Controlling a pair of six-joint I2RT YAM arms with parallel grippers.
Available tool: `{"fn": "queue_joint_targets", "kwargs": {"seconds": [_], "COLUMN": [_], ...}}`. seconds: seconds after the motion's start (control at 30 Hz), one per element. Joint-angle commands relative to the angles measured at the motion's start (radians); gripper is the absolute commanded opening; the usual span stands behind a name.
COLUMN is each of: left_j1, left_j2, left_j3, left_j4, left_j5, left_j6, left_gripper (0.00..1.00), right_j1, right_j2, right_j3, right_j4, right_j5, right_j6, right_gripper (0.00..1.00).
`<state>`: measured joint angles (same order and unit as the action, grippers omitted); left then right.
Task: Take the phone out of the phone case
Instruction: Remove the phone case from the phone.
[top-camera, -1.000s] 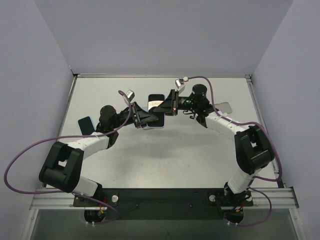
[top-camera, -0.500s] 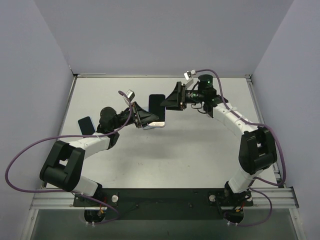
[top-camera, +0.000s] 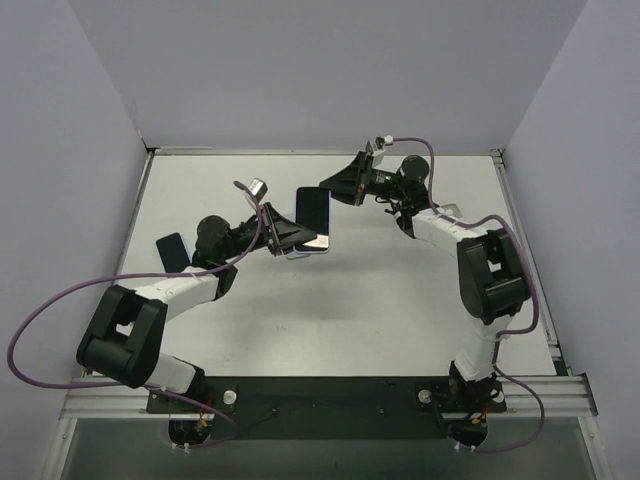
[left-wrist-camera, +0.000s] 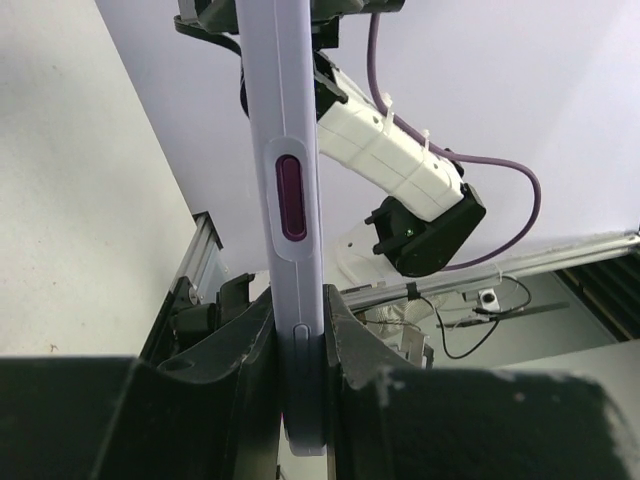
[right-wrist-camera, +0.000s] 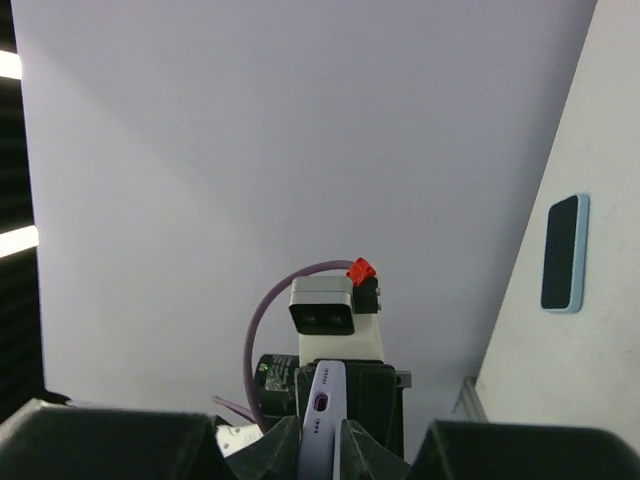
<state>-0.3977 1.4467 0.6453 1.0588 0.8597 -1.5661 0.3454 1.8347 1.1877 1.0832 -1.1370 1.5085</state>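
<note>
The phone (top-camera: 313, 208), dark screen up, sits in a lavender phone case (top-camera: 304, 249) and is held above the table between both arms. My left gripper (top-camera: 291, 237) is shut on the case's left edge. In the left wrist view the case (left-wrist-camera: 290, 190) stands edge-on with a purple side button, clamped at my gripper (left-wrist-camera: 298, 305). My right gripper (top-camera: 329, 188) is shut on the far end. In the right wrist view the lavender end with its charging port (right-wrist-camera: 323, 405) sticks up at my gripper (right-wrist-camera: 322, 432).
A second dark phone in a blue case (top-camera: 172, 250) lies flat at the table's left, and also shows in the right wrist view (right-wrist-camera: 563, 253). A grey flat piece (top-camera: 450, 211) lies at the right behind the right arm. White walls enclose the table.
The right arm has swung back towards the far wall, its gripper moving from the middle of the phone to the case's far end. The cased phone has shifted a little back. The left arm has hardly moved.
</note>
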Motion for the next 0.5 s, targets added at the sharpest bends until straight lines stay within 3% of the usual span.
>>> {"fn": "queue_joint_targets", "kwargs": {"seconds": [0.0, 0.2, 0.23, 0.33, 0.47], "left_j1": [-0.001, -0.001, -0.003, -0.001, 0.002], "left_j2": [-0.045, -0.048, -0.046, -0.048, -0.068], "left_j3": [0.010, 0.010, 0.010, 0.008, 0.036], "left_j4": [0.115, 0.104, 0.104, 0.098, -0.026], "left_j5": [-0.014, -0.016, -0.017, -0.018, 0.006], "left_j6": [0.014, 0.015, 0.020, 0.032, 0.126], "left_gripper": [0.00, 0.00, 0.00, 0.00, 0.00], "right_j1": [-0.009, -0.011, -0.013, -0.013, -0.011], "right_j2": [0.072, 0.063, 0.060, 0.052, 0.011], "right_j3": [0.024, -0.003, -0.008, -0.039, -0.100], "right_j4": [0.553, 0.560, 0.564, 0.586, 0.586], "right_j5": [0.009, 0.013, 0.014, 0.031, 0.091], "right_j6": [0.343, 0.332, 0.337, 0.375, 0.450], "right_gripper": [0.17, 0.06, 0.00, 0.00, 0.00]}}
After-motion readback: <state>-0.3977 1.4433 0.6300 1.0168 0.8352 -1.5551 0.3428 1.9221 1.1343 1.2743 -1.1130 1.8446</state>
